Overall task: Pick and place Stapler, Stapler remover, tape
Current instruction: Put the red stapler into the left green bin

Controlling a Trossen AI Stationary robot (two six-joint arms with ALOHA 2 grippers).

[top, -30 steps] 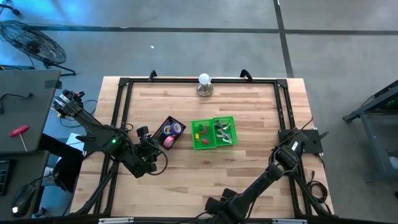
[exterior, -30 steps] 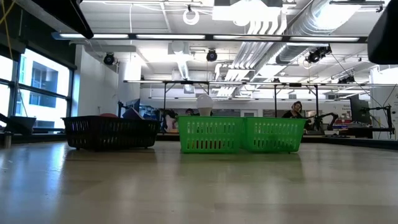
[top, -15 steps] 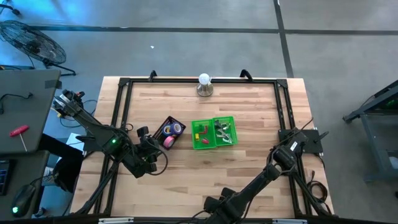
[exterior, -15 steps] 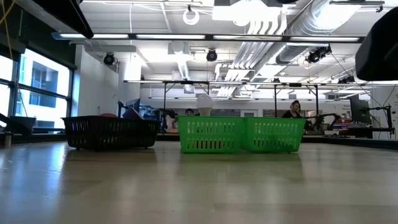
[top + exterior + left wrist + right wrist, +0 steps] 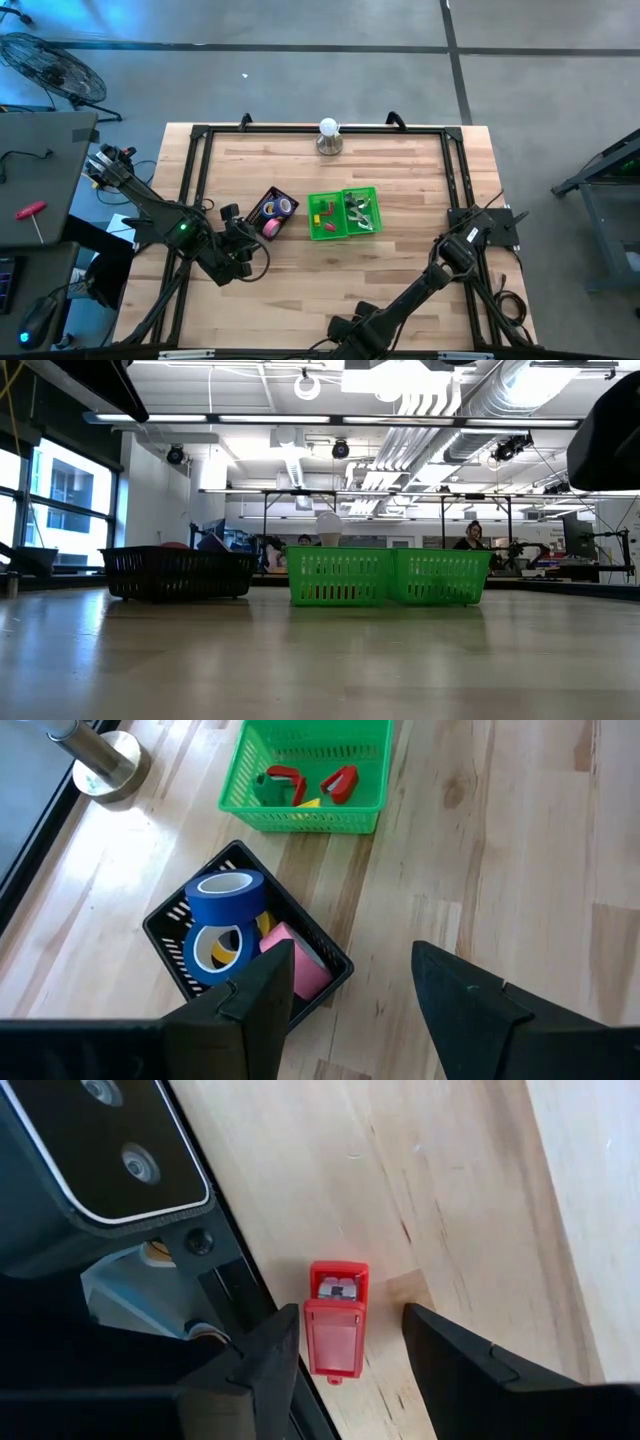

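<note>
One small red plastic stapler [image 5: 337, 1323] lies at the wooden table's [image 5: 400, 260] near edge between the right gripper's [image 5: 345, 1350] spread, empty fingers. Left gripper [image 5: 350, 990] hangs released beside the black mesh basket [image 5: 325, 965] holding tape rolls [image 5: 225, 900].

Grey concrete floor [image 5: 300, 80] is surrounding the wooden table [image 5: 400, 250]; ceiling lights [image 5: 300, 420] are glowing, and daylight is entering through a left window [image 5: 60, 500].

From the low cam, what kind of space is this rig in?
Probably an open robotics lab or workshop: bare ceiling ducts and strip lights overhead, more framed workbenches behind the green basket, and a person at a far bench.
</note>
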